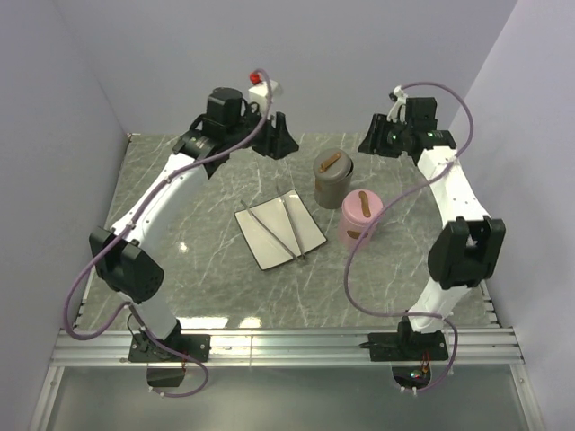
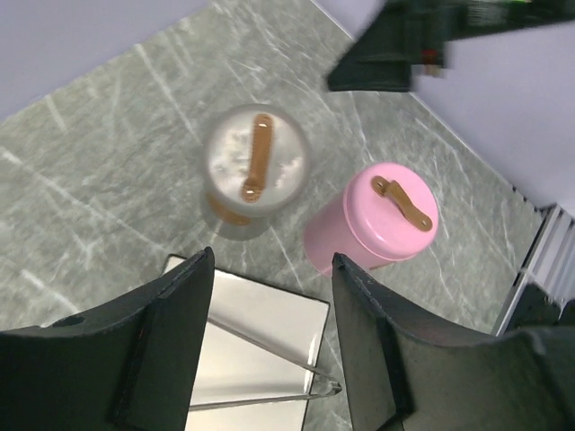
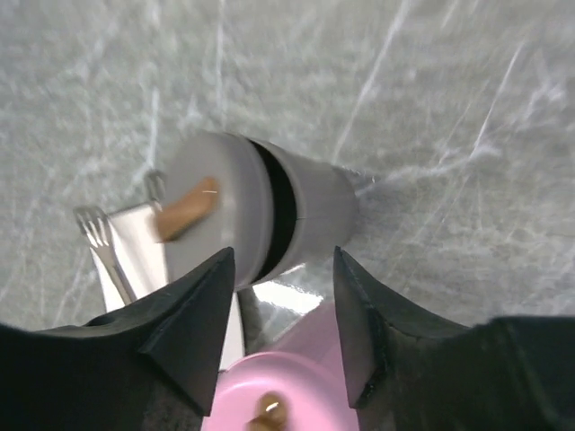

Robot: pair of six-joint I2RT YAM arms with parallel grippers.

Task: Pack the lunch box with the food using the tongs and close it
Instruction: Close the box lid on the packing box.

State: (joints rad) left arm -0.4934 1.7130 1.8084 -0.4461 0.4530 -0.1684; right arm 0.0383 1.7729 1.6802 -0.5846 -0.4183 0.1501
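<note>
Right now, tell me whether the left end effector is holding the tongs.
No, the tongs lie on the white tray, apart from the open left end effector.

Enclosure and bench around my station, read off the overhead view.
My table (image 1: 180, 206) is a grey-green slab in a stone pattern, with pale veins crossing it. Plain lavender-grey walls box it in: the back wall (image 1: 314, 45) at 12 o'clock, the left wall (image 1: 45, 144) at 9 and the right wall (image 1: 539, 180) at 3, each meeting the slab's edge. At 6 o'clock a ribbed aluminium rail (image 1: 287, 346) runs along the near edge, with a flat grey panel (image 1: 296, 400) below it. Two bright glare patches (image 1: 184, 245) lie on the slab toward 7 o'clock. My wrist views show the same veined stone.
</note>
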